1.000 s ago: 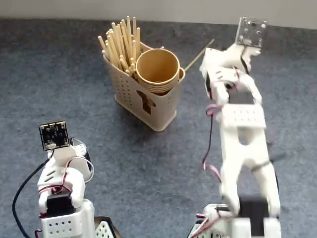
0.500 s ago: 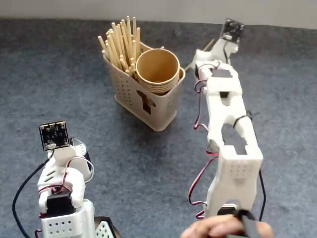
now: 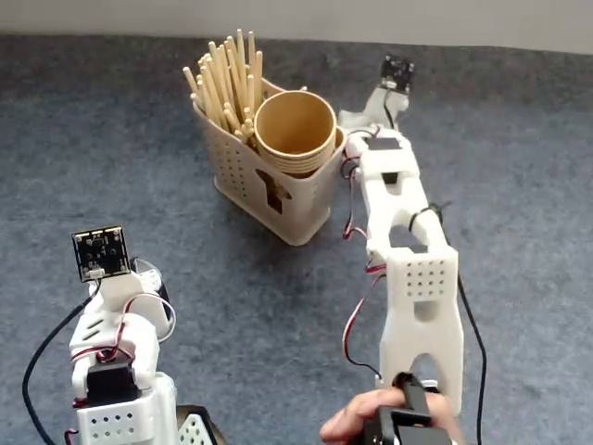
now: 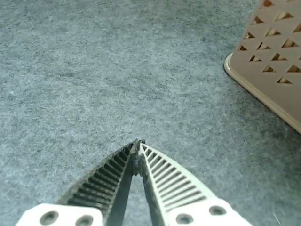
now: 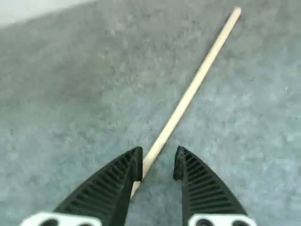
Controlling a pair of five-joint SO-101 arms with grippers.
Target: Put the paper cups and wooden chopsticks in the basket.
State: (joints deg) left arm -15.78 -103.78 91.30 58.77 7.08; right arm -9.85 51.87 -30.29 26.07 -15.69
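- One loose light wooden chopstick (image 5: pixel 188 94) lies flat on the grey carpeted table (image 3: pixel 139 167), just right of the beige perforated plastic basket (image 3: pixel 278 199).
- Its nearest end sits between the parted fingers of the right end effector (image 5: pixel 157 162), close against one finger, and the shaft slants away ahead.
- The left end effector (image 4: pixel 139 146), closed on nothing, sits well apart at near left, so the right arm is nearer.
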